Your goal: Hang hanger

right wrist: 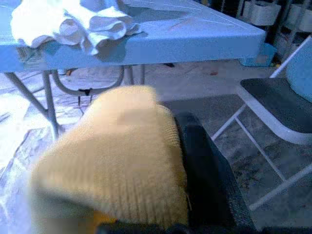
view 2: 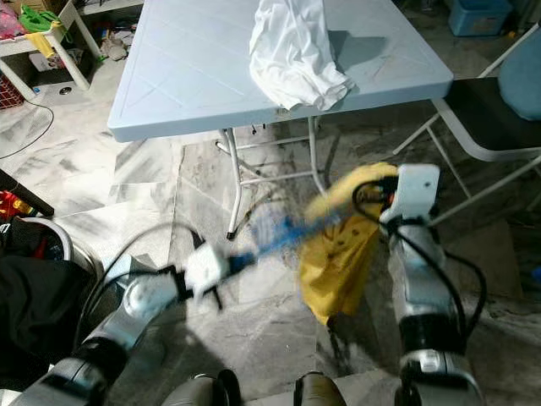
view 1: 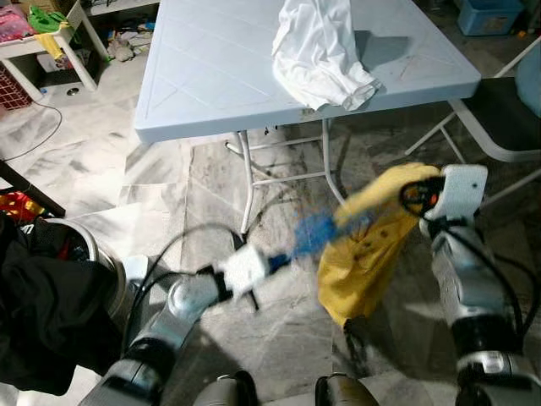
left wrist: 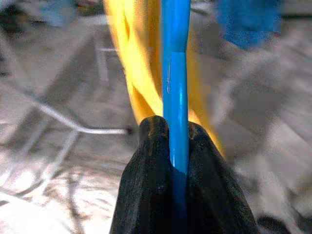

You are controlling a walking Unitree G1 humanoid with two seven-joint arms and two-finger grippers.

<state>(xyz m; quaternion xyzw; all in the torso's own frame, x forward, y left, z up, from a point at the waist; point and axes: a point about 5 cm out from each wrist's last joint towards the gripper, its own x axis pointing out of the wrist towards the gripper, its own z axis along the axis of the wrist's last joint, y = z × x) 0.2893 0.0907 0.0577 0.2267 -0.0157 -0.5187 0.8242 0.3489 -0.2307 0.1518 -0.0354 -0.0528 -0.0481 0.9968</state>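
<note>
Hanger [view 1: 314,233], blue plastic, is held out over the marble floor [view 1: 101,169] in front of the robot, below the near edge of the tabletop [view 1: 211,76]. The left hand [left wrist: 178,161] has its two black fingers pinched shut on the blue bar; in the left wrist view the bar runs straight up between them with yellow cloth behind it. The right hand [view 1: 423,199] is closed on a fold of a yellow garment [view 1: 363,254], which droops from it beside the hanger's far end. Hanger and garment look blurred, so how far the hanger sits inside the cloth cannot be told.

Judging by this, the step in hand is working the hanger into the yellow garment, with both hands sharing the load; actual hanging is not yet begun. The next move seems to call for seating the garment's shoulders on the bar, then finding a rail or hook. A white cloth [view 1: 321,51] lies bunched on the tabletop, and a chair [view 1: 507,110] stands to the right.
</note>
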